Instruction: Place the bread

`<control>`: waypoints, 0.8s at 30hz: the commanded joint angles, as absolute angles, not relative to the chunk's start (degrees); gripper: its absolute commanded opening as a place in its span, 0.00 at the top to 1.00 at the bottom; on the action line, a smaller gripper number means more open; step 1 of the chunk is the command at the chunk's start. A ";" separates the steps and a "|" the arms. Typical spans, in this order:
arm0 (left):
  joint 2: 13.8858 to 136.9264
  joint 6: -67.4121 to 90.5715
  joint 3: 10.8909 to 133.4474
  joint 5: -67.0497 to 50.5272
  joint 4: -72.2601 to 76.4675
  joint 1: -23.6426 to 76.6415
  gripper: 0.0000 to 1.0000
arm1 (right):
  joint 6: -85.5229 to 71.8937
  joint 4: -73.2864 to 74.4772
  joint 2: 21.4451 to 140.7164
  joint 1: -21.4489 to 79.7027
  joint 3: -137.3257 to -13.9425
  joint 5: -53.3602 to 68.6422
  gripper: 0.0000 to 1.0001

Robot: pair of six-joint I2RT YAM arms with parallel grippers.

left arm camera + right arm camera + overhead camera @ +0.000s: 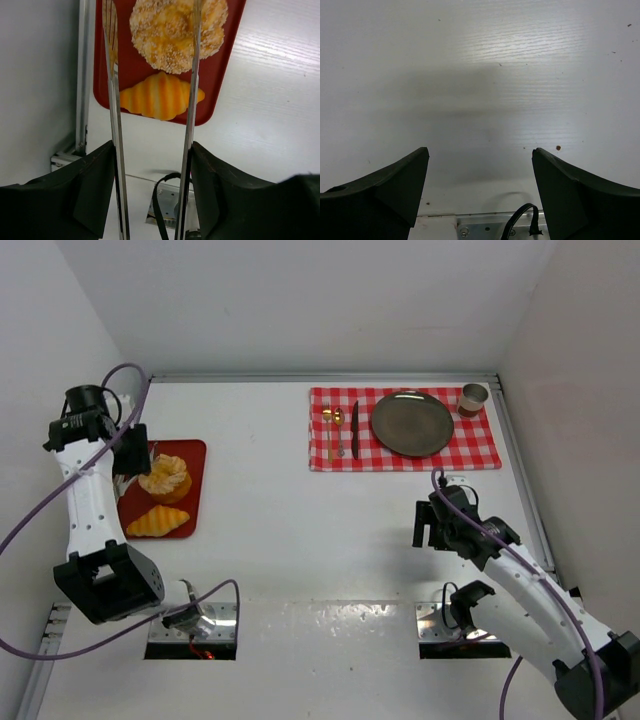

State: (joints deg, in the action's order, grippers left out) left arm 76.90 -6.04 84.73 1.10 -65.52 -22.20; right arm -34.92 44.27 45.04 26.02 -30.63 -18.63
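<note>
**White Bench, Bare White Walls**

A white bench (300, 540) fills the scene, and up close its top shows a faint wood grain. Behind the bench rises a plain white back wall (320, 300). A left wall (40, 330) and a right wall (585, 350) — equally bare — close in its two sides. A thin metal rail (320, 377) runs along the bench's far edge and turns down its right edge. The light is even and soft, leaving a glossy sheen (330, 612) near the bench's front edge and one broad, blurred shadow (470, 95) across its top. A few dark specks (558, 147) dot the surface.
</note>
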 commanded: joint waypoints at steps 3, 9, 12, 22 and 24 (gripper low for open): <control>75.76 -7.73 81.57 -5.79 -61.79 -27.77 0.37 | -33.75 43.85 45.79 26.10 -32.69 -16.88 0.16; 76.81 -8.26 75.94 -8.44 -57.93 -33.48 0.37 | -34.54 44.47 44.74 26.11 -32.96 -16.61 0.16; 77.52 -8.79 73.66 -11.15 -56.00 -35.42 0.37 | -35.42 45.00 43.42 26.19 -32.17 -16.61 0.16; 83.94 -8.61 71.37 -20.13 -53.79 -37.09 0.45 | -35.95 47.37 41.92 26.28 -32.70 -17.75 0.17; 84.55 -8.61 71.37 -17.76 -53.79 -37.09 0.49 | -35.95 47.20 41.57 26.19 -32.70 -18.28 0.17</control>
